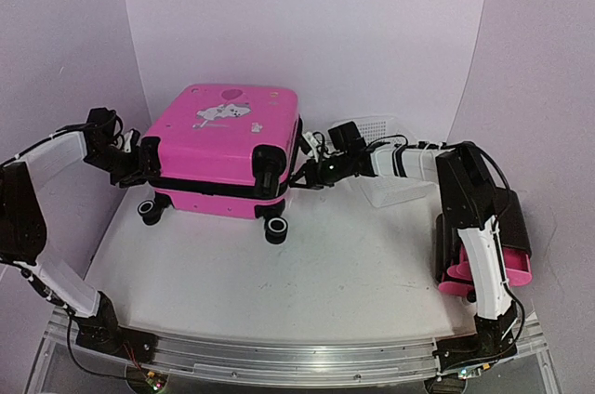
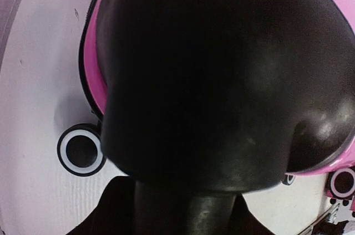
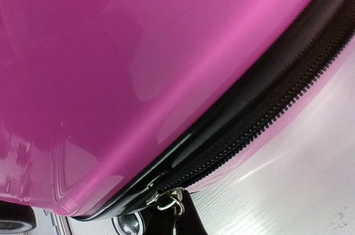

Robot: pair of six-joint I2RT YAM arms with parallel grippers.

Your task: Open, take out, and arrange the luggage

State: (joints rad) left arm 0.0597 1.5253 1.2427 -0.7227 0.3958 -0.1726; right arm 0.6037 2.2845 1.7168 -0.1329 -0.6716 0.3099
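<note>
The hot-pink luggage [image 1: 223,148] lies flat and zipped, sticker side up, its small wheels [image 1: 275,229] at the near end. My left gripper [image 1: 141,166] is at its left corner. In the left wrist view a big black rounded part of the luggage [image 2: 222,80] fills the frame, with my dark fingers [image 2: 111,215] on either side of its stem; their hold is too dark to judge. My right gripper [image 1: 302,174] is at the right side, shut on the metal zipper pull [image 3: 171,200] of the black zipper band [image 3: 249,129] below the pink shell [image 3: 138,52].
A white mesh basket [image 1: 386,129] stands behind the right forearm. A black cabinet with pink drawers [image 1: 516,245] sits at the far right beside the right arm. A white-rimmed wheel [image 2: 81,150] sticks out over the white table [image 1: 307,282].
</note>
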